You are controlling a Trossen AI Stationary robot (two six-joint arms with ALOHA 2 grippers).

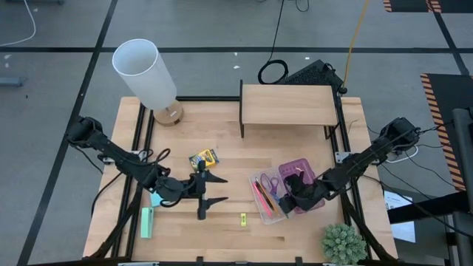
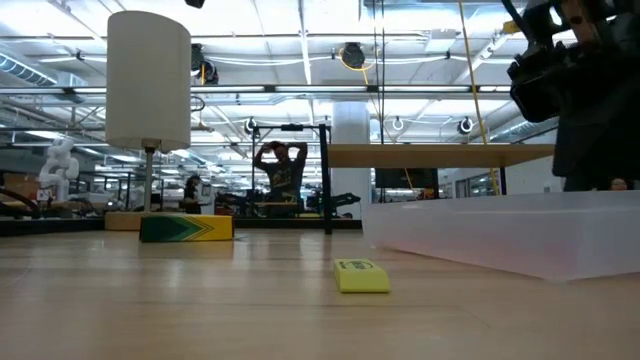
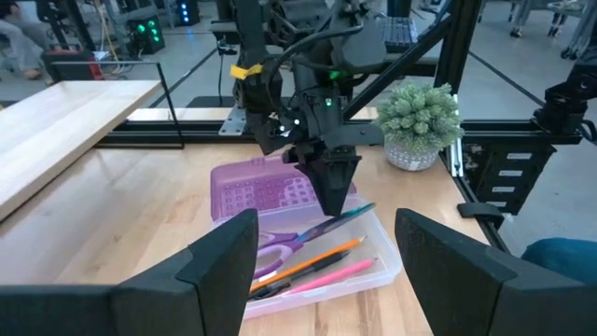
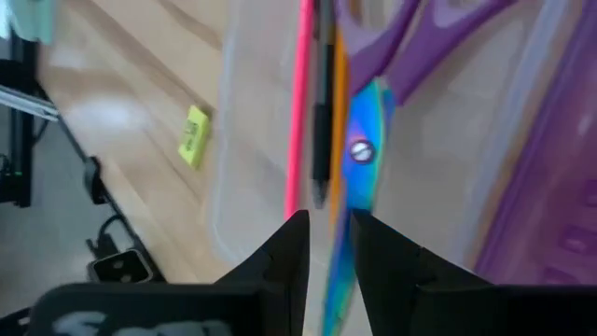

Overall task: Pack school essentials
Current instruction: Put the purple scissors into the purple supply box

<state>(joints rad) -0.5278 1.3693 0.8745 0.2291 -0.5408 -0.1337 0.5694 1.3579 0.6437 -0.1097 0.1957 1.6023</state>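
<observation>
The right pincer [image 1: 290, 198] hangs over the clear plastic case with the purple lid [image 1: 301, 174] at the right side of the wooden desk [image 1: 222, 229]. In its wrist view its fingers stand almost together around the shiny blade of the purple-handled scissors [image 4: 359, 154]; I cannot tell if they really grip it. The scissors lie in the case beside the pink pen [image 4: 298, 103], the black pen [image 4: 322, 103] and the orange pencil [image 4: 340, 75], all with their long axes parallel, along the length of the case.

The left pincer [image 1: 205, 196] is released, with its fingers wide apart, near the middle of the desk and pointing to the right. The yellow crayon box [image 1: 203, 157] lies just beyond it, on the far side, with its long axis slanted across the desk. The tiny yellow piece [image 1: 243, 219] lies to its right and nearer, between the two pincers, and the left arm looks a little closer to both. The light-blue square note pad [image 1: 156, 199] lies under the left arm, partly hidden. I judge the crayon box the easiest next thing for the left arm; it must turn toward the far side first.
</observation>
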